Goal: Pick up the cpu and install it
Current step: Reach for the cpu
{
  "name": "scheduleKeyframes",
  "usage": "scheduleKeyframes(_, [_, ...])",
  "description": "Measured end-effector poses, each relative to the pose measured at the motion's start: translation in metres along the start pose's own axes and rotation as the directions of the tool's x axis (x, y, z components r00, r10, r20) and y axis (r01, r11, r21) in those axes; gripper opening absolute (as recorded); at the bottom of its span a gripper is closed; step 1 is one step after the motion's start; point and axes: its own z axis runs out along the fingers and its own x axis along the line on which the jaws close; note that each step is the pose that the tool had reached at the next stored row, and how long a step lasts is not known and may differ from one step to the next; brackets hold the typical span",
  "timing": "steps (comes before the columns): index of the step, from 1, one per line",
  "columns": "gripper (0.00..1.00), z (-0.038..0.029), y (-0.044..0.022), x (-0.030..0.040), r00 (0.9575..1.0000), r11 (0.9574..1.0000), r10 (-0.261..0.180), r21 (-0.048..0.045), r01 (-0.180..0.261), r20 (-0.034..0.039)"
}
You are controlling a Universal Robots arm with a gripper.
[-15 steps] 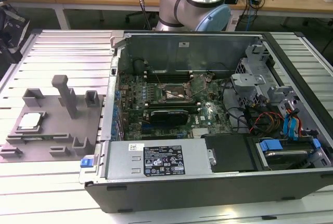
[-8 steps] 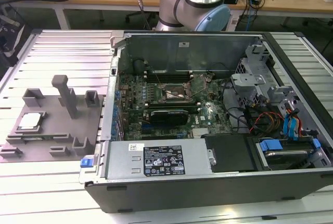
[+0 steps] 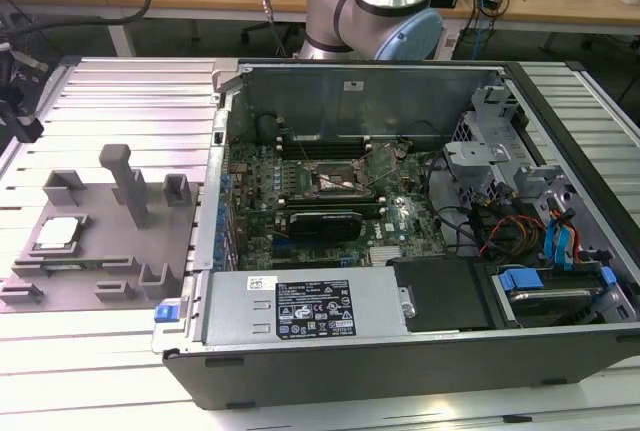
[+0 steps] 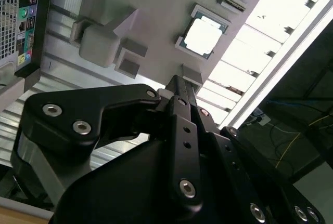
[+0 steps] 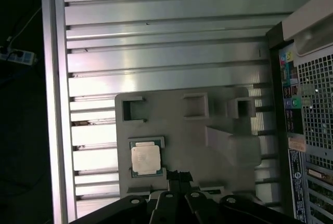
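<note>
The cpu (image 3: 58, 233), a small silver square chip, lies flat in a recess of the grey fixture plate (image 3: 105, 246) at the exterior view's left. Both wrist views look down on the cpu (image 4: 204, 35) (image 5: 145, 160) from well above. My black gripper (image 4: 177, 82) (image 5: 177, 174) hangs over the fixture plate (image 5: 197, 146) beside the chip, clear of it. Its fingers are drawn together with nothing between them. The dark square socket (image 3: 335, 183) sits on the green motherboard inside the open computer case (image 3: 400, 376).
A tall grey post (image 3: 125, 181) and low blocks stand up from the fixture plate near the chip. The case's side wall (image 3: 215, 201) rises between the fixture and the motherboard. Cables, metal brackets and drive cages crowd the case's right half. The arm's base (image 3: 385, 1) stands behind the case.
</note>
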Motion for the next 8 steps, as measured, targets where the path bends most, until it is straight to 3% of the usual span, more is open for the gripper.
scheduleKeyframes(8, [0.11, 0.0182, -0.0012, 0.0006, 1.0, 1.0, 0.0, 0.0, 0.0, -0.0007])
